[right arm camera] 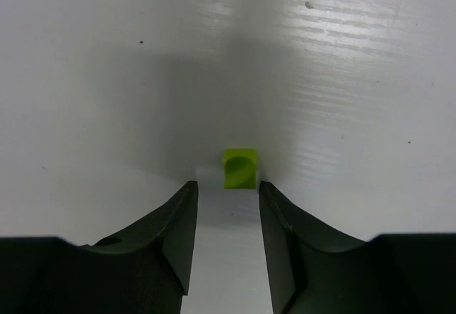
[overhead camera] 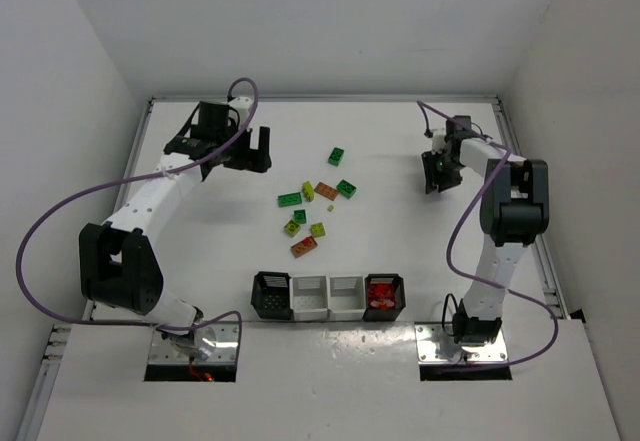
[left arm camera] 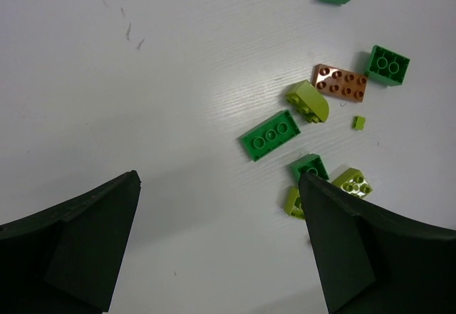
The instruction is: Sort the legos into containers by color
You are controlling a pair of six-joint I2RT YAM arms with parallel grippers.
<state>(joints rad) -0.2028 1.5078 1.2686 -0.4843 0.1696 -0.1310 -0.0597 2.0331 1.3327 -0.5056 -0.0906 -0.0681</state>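
1. The right jaws stand narrowly parted, the gap wider than the tiny yellow-green brick (right arm camera: 240, 169) lying at their mouth. They grip nothing. Whether one tip grazes the brick cannot be told.
2. These jaws hang low over the bench (overhead camera: 400, 241), near its far right corner.
3. The left jaws gape at full width and hold nothing, toward the far left corner.
4. The loose legos (overhead camera: 315, 206) are scattered mid-bench, among them a dark green brick (left arm camera: 271, 134) and an orange-brown brick (left arm camera: 340, 82).
5. The containers (overhead camera: 328, 297) sit in a row at the near edge, between the arm bases. The right black bin (overhead camera: 385, 283) holds red pieces.
6. The bench is white and faintly scuffed. White walls (overhead camera: 300, 21) close in three sides.
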